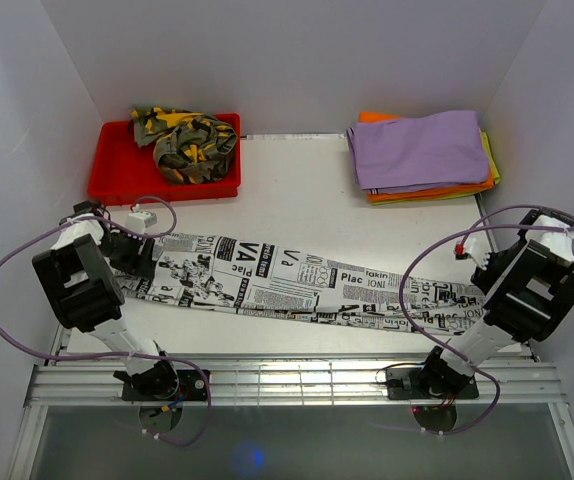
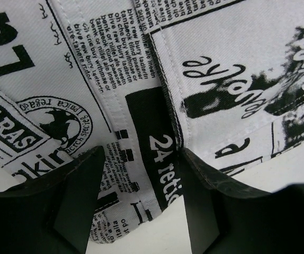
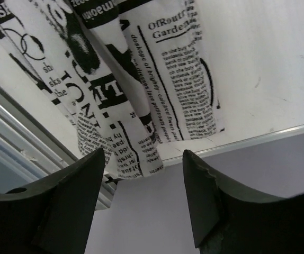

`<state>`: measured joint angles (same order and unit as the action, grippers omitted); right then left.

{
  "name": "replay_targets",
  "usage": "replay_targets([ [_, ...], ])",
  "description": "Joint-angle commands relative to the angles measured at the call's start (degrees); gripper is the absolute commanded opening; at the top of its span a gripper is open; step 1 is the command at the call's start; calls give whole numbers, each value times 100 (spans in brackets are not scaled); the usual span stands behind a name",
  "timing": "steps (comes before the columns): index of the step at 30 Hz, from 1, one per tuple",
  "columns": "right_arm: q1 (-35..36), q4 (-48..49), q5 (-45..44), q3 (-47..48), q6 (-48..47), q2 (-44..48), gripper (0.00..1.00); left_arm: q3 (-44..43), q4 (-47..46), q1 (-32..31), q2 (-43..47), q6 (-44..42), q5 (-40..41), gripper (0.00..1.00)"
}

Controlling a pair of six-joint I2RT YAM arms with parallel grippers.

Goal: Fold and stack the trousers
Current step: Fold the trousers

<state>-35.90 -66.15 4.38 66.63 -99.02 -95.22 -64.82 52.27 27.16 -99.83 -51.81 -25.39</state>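
Newspaper-print trousers (image 1: 297,282) lie stretched flat across the table, waist to the left and leg ends to the right. My left gripper (image 1: 135,258) is low over the waist end. In the left wrist view it (image 2: 144,203) is open, with the waistband edge (image 2: 157,159) lying between the two fingers. My right gripper (image 1: 485,272) is at the leg ends. In the right wrist view it (image 3: 144,198) is open and empty, just short of the hems (image 3: 136,143), which reach the table's edge. Folded cloths with a purple one on top (image 1: 422,152) are stacked at the back right.
A red tray (image 1: 112,175) at the back left holds crumpled camouflage trousers (image 1: 187,142). White walls close in the table on three sides. A metal rail (image 1: 297,380) runs along the near edge, by the arm bases.
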Motion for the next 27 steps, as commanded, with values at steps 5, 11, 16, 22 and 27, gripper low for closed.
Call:
replay_targets([
  [5,66,-590,-403,437,-29,-286,17,22,-59,18,-273,338,543,64],
  [11,136,-882,-351,1062,-99,-252,8,83,-209,97,-528,593,675,61],
  [16,206,-882,-271,1071,-398,47,8,188,-270,202,-582,628,702,58],
  [22,294,-363,1054,2377,354,118,8,206,-314,412,-625,707,737,46],
  [27,540,-882,2434,4523,1007,-120,8,268,-305,659,-1019,865,807,25],
])
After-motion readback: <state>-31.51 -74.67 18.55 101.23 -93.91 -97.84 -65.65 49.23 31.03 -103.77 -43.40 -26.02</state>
